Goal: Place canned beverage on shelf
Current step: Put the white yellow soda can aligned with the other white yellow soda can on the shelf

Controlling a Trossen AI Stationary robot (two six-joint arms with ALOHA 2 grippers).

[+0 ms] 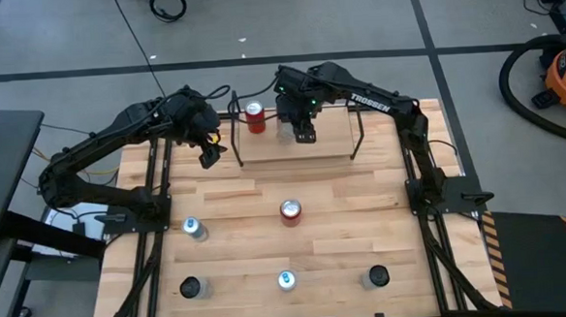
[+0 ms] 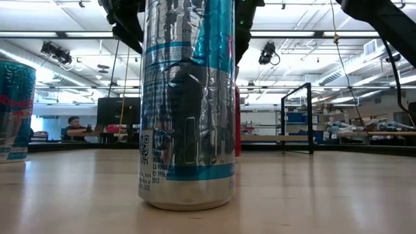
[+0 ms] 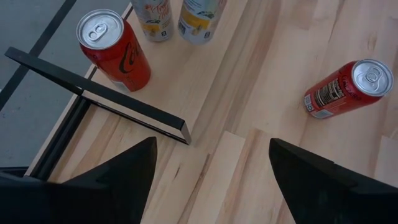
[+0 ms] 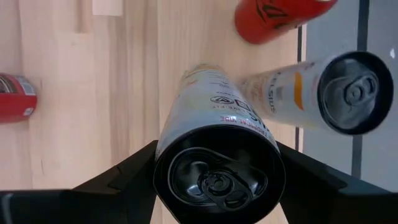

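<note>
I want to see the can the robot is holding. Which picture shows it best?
The right wrist view: the white can sits between the right tool's fingers. The high view hides it under the arm; the other views miss it.

The tabletop (image 1: 343, 189) is pale wood in butcher-block strips, and the shelf (image 1: 297, 148) has thin black rods round a light wood board. On the shelf stand a red can (image 1: 255, 116) with a silver top and white lettering, and pale cans printed with yellow and orange; the one (image 4: 217, 124) between the right hand's (image 4: 217, 180) black fingers has a black lid. Mid-tabletop stands another red can (image 1: 291, 211), and at the near edge a silver can (image 2: 188, 104) banded in light blue.
</note>
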